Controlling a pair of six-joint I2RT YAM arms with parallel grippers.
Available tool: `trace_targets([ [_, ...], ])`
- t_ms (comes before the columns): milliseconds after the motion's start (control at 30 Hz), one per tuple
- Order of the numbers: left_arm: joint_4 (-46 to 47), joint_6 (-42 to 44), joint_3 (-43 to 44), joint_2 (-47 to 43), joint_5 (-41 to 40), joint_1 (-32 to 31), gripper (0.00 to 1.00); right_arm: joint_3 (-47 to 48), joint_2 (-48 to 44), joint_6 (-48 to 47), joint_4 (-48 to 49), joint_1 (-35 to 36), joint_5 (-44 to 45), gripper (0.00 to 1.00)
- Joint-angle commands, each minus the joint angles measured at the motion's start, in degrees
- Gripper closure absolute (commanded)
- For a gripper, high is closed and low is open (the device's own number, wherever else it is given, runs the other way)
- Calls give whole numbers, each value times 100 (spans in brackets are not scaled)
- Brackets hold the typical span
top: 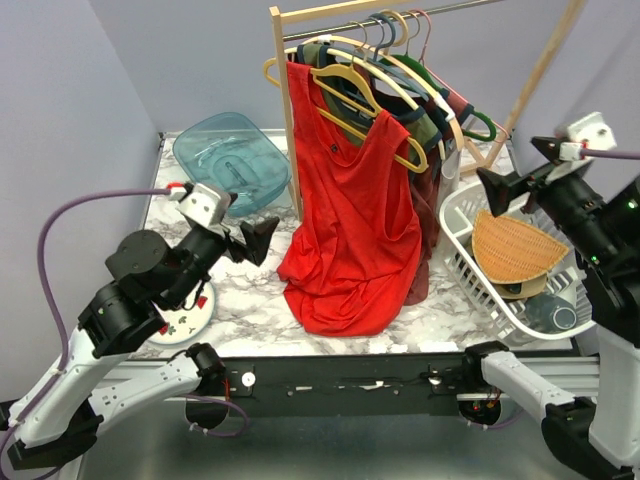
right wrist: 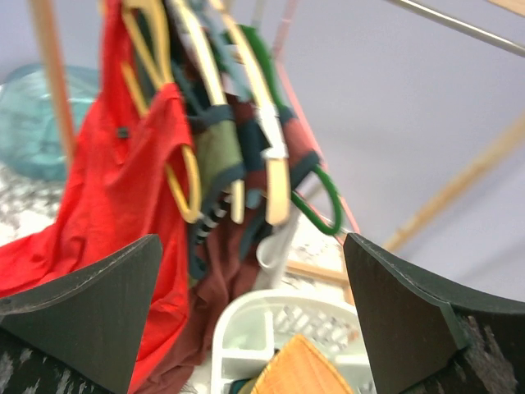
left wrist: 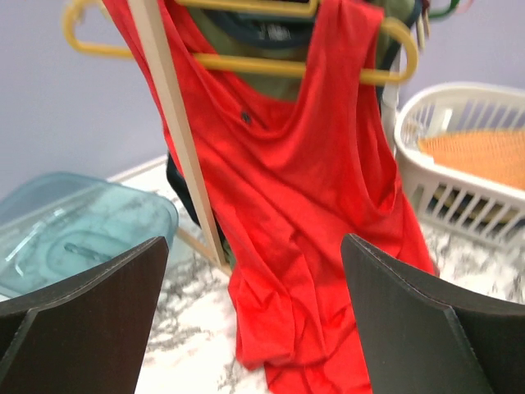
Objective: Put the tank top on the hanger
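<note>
Tank top [top: 350, 230], one, bright red and thin, hangs on one yellow hanger [top: 417, 155] at the wooden rack [top: 290, 120]. Its crumpled hem pools on the marble-patterned table [top: 250, 300], before pale lilac walls. We count two tools, left gripper [left wrist: 254, 240] and right gripper [right wrist: 252, 237], both spread wide and holding nothing, plus one white basket [top: 470, 280] and one blue-green tub [top: 225, 150].
</note>
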Motion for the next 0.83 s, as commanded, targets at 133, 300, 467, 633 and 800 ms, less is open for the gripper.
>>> trace_targets([
  [133, -483, -88, 1374, 344, -611, 21, 1, -692, -1118, 1072, 289, -1263, 1001, 0],
  [300, -554, 0, 1436, 28, -638, 29, 1, -860, -1443, 1309, 245, -1781, 1144, 0],
  [467, -703, 27, 1436, -165, -699, 29, 1, -833, -1532, 1345, 149, -2098, 784, 0],
  [633, -782, 27, 1357, -297, -752, 29, 1, -833, -1541, 1274, 113, -2256, 581, 0],
  [800, -818, 27, 1286, -368, -787, 29, 1, -789, -1506, 1248, 104, -2309, 467, 0],
])
